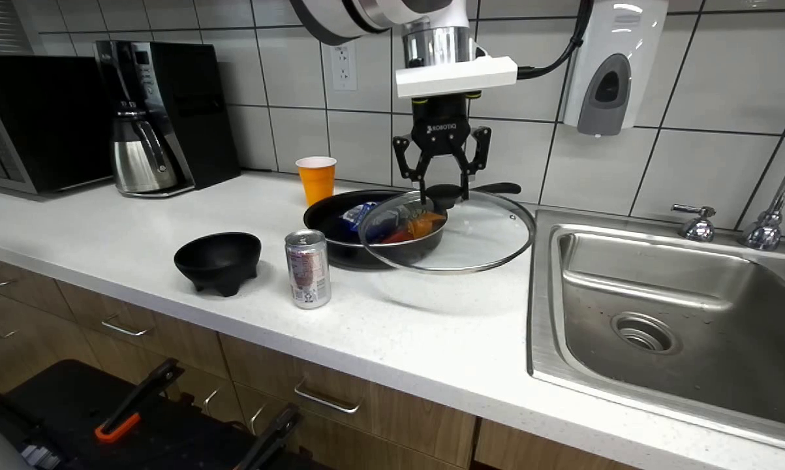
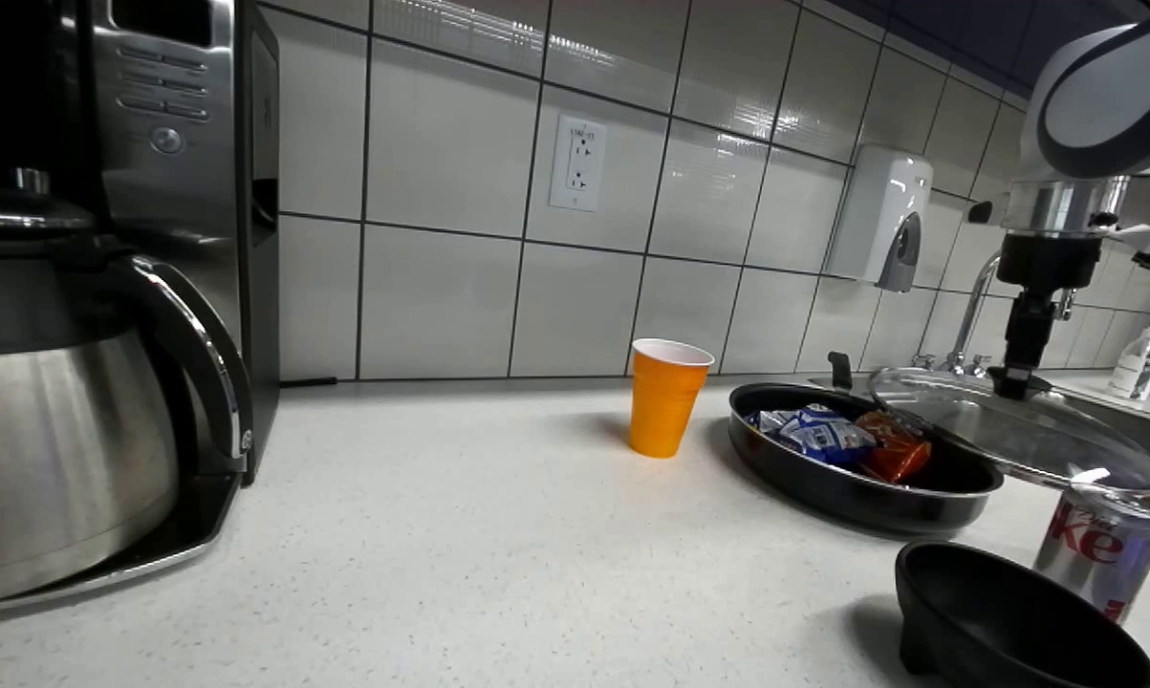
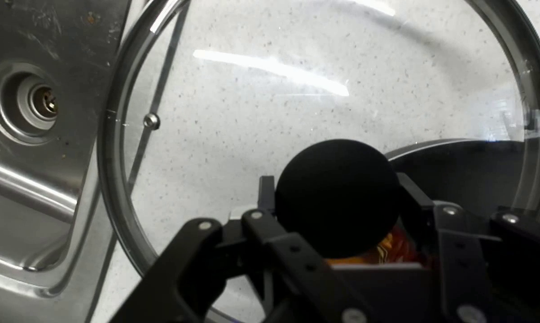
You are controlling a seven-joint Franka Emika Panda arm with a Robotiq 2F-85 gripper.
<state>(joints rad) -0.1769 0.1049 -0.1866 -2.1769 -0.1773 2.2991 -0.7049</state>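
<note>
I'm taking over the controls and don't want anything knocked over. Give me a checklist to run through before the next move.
1. Black two-fingered pincer shut on the round black lid knob: ok, gripped from both sides.
2. Round clear-glass lid centred over the round black pan: not ok, offset towards the rectangular steel sink.
3. Lid apart from pan: cannot tell.
4. Shiny blue packet and orange-red packet inside the pan: ok.
5. Silver cylindrical metal can upright: ok.
6. Orange tapered plastic cup upright: ok.
</note>
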